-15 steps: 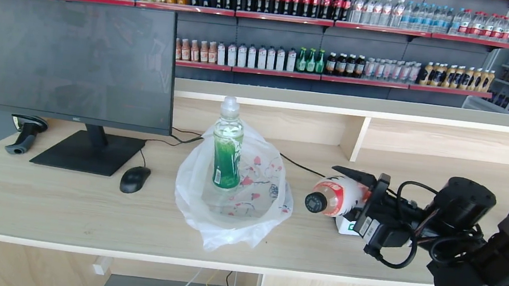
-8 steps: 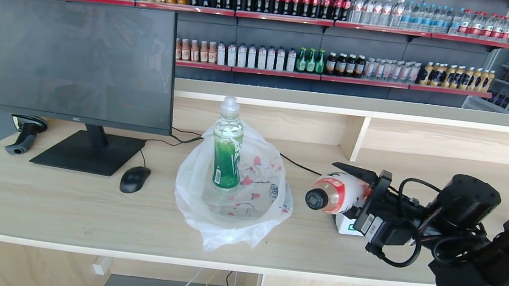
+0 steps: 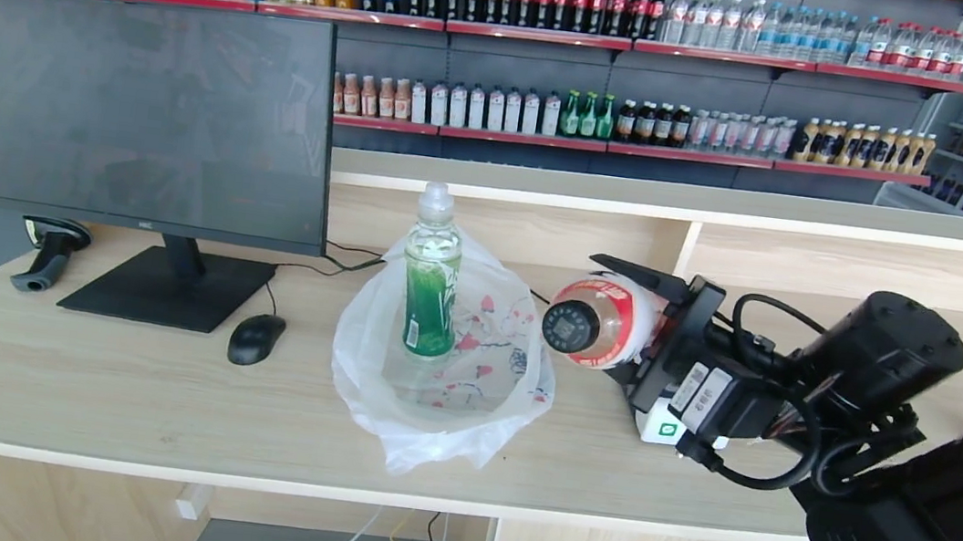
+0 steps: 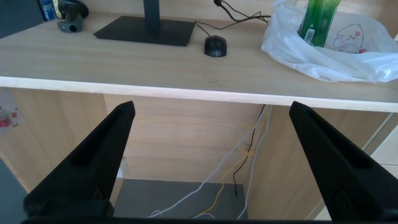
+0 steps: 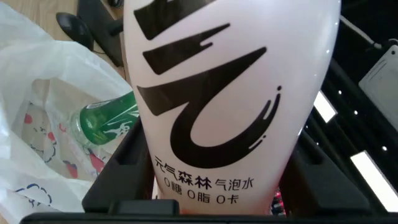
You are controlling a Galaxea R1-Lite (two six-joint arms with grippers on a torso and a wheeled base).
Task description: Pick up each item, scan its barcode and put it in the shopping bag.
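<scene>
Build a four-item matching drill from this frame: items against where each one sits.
Items:
1. green bottle
2. white bottle
3. mouse
4. handheld scanner

Places:
A. held sideways in the right tool
B. on the counter, left of the monitor stand
C. upright in the shopping bag
D. on the counter, right of the monitor stand

Pairs: 1-C, 2-A, 3-D, 4-B

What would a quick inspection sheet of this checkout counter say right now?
Surface: wooden counter, no spills seen.
Job's things: green bottle upright in the shopping bag; white bottle held sideways beside the bag.
Clutter: monitor, mouse, scanner.
Hands: right hand shut on white bottle; left hand open, in front of the counter's edge.
Cables: black cable behind bag; wires hanging under counter.
Surroundings: shelves of drinks.
</scene>
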